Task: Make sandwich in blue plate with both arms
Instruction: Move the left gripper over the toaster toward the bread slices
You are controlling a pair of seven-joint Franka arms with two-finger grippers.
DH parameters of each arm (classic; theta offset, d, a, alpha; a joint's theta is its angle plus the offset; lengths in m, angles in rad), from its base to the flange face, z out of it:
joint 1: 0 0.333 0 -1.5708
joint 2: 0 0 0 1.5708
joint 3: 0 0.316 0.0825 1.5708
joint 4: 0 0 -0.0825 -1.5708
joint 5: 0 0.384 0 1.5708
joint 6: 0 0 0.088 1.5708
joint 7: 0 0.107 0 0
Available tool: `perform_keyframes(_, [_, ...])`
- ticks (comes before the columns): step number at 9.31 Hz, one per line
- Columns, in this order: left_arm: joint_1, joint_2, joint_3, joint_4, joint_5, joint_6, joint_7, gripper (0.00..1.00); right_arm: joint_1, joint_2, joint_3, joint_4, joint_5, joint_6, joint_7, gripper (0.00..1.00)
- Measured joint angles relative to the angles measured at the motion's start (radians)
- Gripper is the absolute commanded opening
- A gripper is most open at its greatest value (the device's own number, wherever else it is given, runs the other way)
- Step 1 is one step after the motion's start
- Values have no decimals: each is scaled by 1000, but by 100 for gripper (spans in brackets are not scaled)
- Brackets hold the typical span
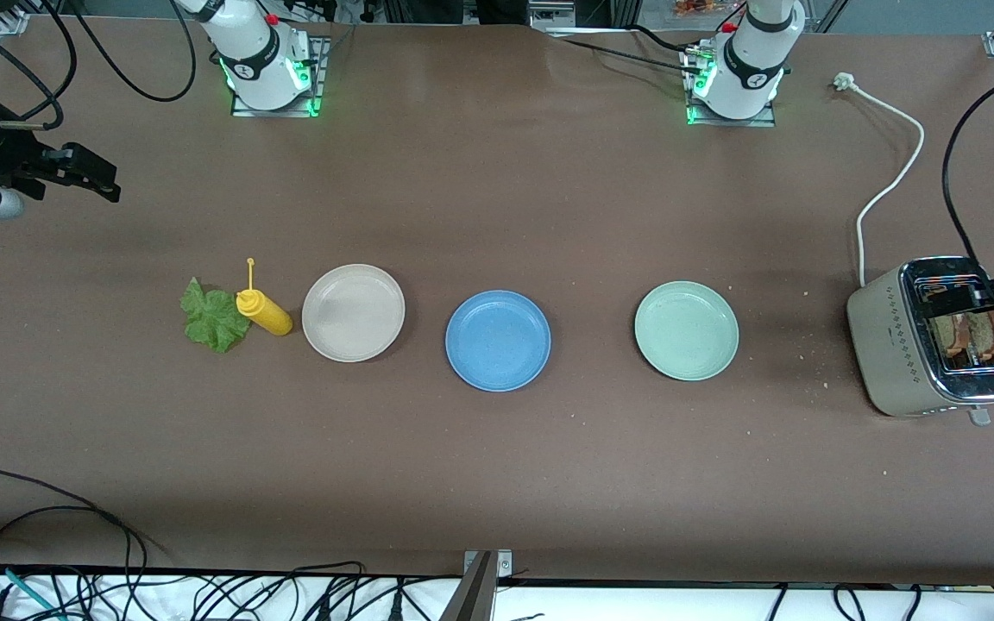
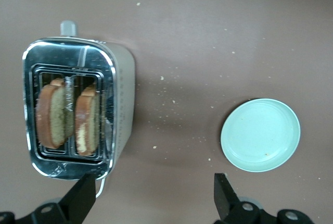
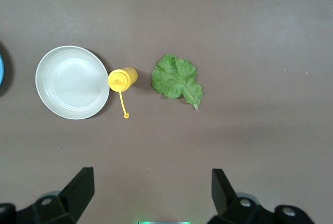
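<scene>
Front view — blue plate (image 1: 498, 341) (empty) seemingly unobstructed.

Colours on the brown table

The blue plate (image 1: 498, 340) is a plain mid-blue; beside it toward the right arm's end sits a beige-white plate (image 1: 353, 312), and toward the left arm's end a pale green plate (image 1: 686, 329). Next to the beige-white plate stands a yellow sauce bottle (image 1: 265, 312) with a ruffled green lettuce leaf (image 1: 213, 317) by it. The toaster (image 1: 894, 345) is cream with a shiny chrome top and small dotted diamond patterns, holding brown bread slices (image 2: 70, 115) with darker crust.
</scene>
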Motion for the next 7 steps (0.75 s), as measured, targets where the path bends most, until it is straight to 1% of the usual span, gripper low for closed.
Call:
perform_keyframes(2, [41, 5, 2, -1, 29, 10, 38, 100, 0, -2, 0, 9, 0, -8, 1, 100])
perform_keyframes(3, [54, 14, 2, -4, 47, 49, 62, 100, -1, -4, -4, 24, 0, -12, 4, 100])
perform_keyframes(7, [99, 97, 3, -20, 59, 153, 82, 100, -3, -8, -20, 46, -2, -59, 4, 100])
